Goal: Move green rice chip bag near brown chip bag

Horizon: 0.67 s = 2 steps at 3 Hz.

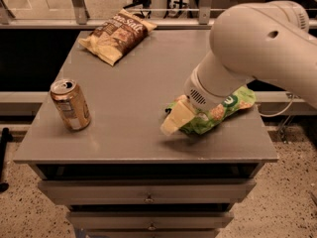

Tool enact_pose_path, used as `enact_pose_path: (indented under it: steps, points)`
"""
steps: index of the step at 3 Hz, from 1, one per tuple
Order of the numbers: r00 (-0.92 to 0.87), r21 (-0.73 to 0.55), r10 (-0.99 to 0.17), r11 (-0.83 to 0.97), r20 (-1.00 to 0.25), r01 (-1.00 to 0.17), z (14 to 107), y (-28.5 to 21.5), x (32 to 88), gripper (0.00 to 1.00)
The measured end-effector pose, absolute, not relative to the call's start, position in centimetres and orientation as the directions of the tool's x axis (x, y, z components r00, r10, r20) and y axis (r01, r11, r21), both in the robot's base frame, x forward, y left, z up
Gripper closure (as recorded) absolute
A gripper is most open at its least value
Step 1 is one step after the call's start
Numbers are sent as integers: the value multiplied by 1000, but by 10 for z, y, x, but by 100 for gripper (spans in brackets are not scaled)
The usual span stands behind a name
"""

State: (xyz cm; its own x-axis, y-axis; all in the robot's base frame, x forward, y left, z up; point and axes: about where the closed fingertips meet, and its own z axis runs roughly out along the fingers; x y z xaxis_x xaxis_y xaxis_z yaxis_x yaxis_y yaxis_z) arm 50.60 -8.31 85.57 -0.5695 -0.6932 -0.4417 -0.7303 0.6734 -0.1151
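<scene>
Brown chip bag (pixel 116 33), far left of the table: white script, only "Salt" is roughly readable. Green rice chip bag (pixel 218 115): white mark on a dark green patch, unreadable. Drink can (pixel 71 104): label illegible. Gripper (pixel 174 122) at the green bag's left end: no text.

My smooth, matt cream plastic gripper (pixel 174 121) is closing on the crinkly, glossy green rice chip bag (pixel 220 112) at the front right of the grey table (pixel 143 78), whose smooth top has a dull sheen. Near the table's left edge a metal can (pixel 71 104) gleams; at the table's back the brown chip bag (pixel 116 33) is creased, shiny film.
</scene>
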Motion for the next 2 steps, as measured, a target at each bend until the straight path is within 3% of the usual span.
enact_pose_path:
  steps: [2]
  points:
    - [-590,-148,-669,709,-452,-690,844,-93,525,60]
